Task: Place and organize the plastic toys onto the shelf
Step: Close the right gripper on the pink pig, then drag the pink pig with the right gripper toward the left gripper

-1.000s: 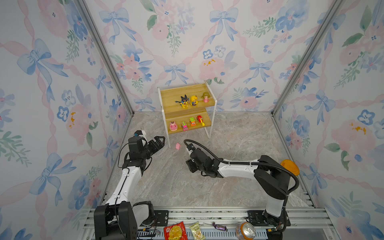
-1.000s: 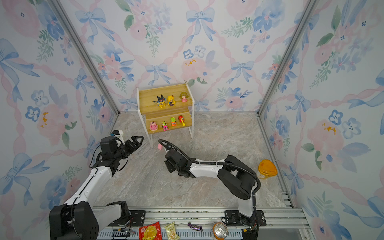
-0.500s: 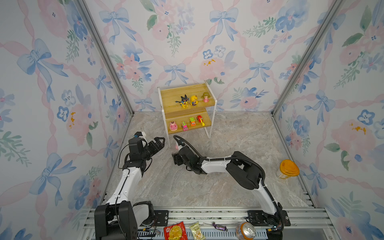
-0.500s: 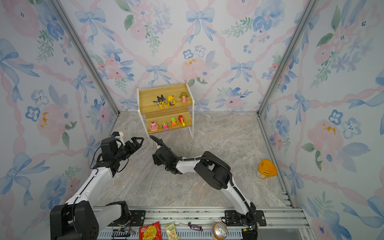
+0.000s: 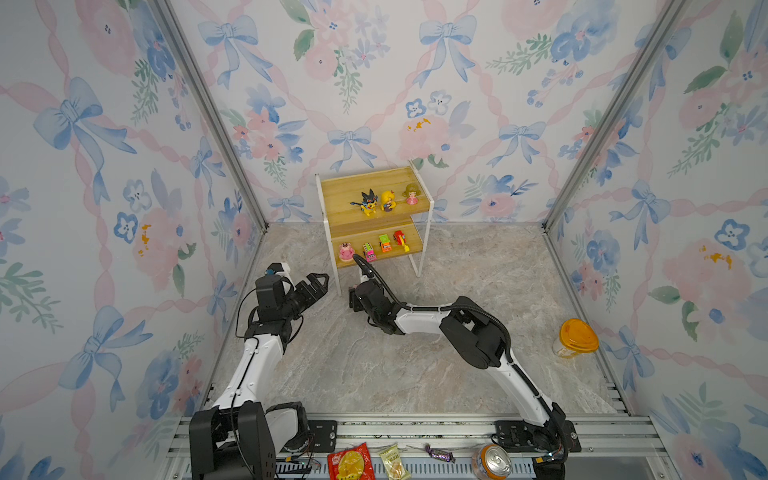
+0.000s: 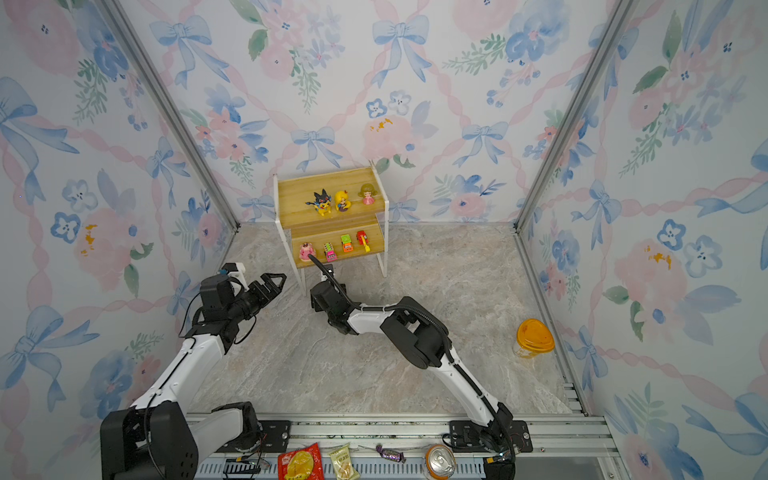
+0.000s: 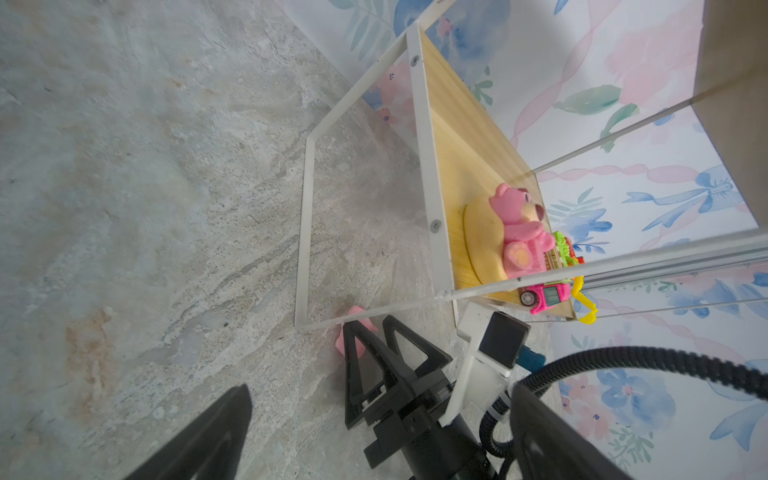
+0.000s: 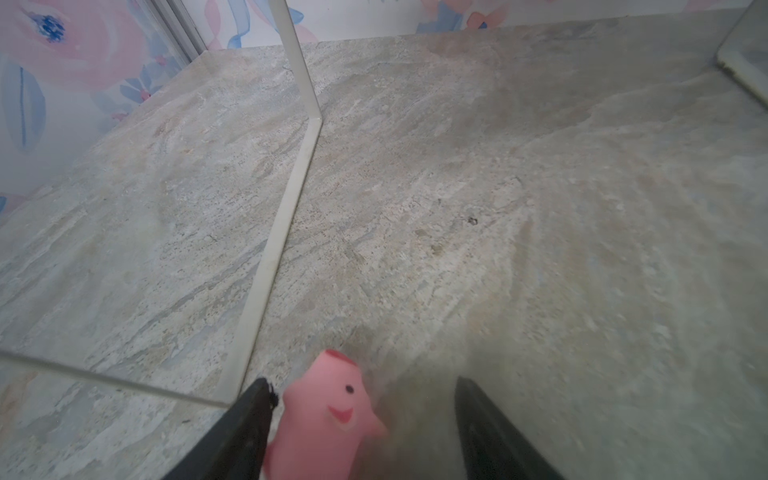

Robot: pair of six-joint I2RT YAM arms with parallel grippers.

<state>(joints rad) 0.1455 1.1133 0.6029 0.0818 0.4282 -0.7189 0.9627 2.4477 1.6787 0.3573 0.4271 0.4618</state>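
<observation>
Marbled grey stone covers the bench (image 5: 457, 374). At its 12 o'clock, against the back wall, stands the shelf (image 5: 345, 195), two yellow wooden boards in a thin white frame.

From 7 o'clock the left arm (image 5: 253, 365) reaches in, and from 5 o'clock the right arm (image 5: 490, 345). Both point toward the shelf's front left leg. At 9 o'clock of that leg hover the left fingers (image 5: 316, 286), spread wide with nothing between them. Low by the same leg, the right fingers (image 8: 241, 432) are parted around the pink pig (image 8: 328, 415). One finger is at the pig's side and the other stands clear, so nothing is clamped. The pig lies on the bench just beside the frame's foot bar. In both top views the right wrist hides it.

An orange-lidded cup (image 5: 575, 338) sits at 4 o'clock. Along the rail at 6 o'clock lie a drink can (image 5: 492, 463), a red packet (image 5: 351, 463), a yellow packet (image 5: 392, 461) and a wrapped candy (image 5: 436, 454).

On the top board, from 9 to 3 o'clock, stand the black-yellow figure (image 5: 368, 202), the yellow-haired figure (image 5: 388, 200) and the pink-dress doll (image 5: 411, 194). The lower board holds, in the same order, the round pink figure (image 5: 345, 251), the pink car (image 5: 369, 252), the green-orange car (image 5: 385, 243) and the red car (image 5: 400, 240).
</observation>
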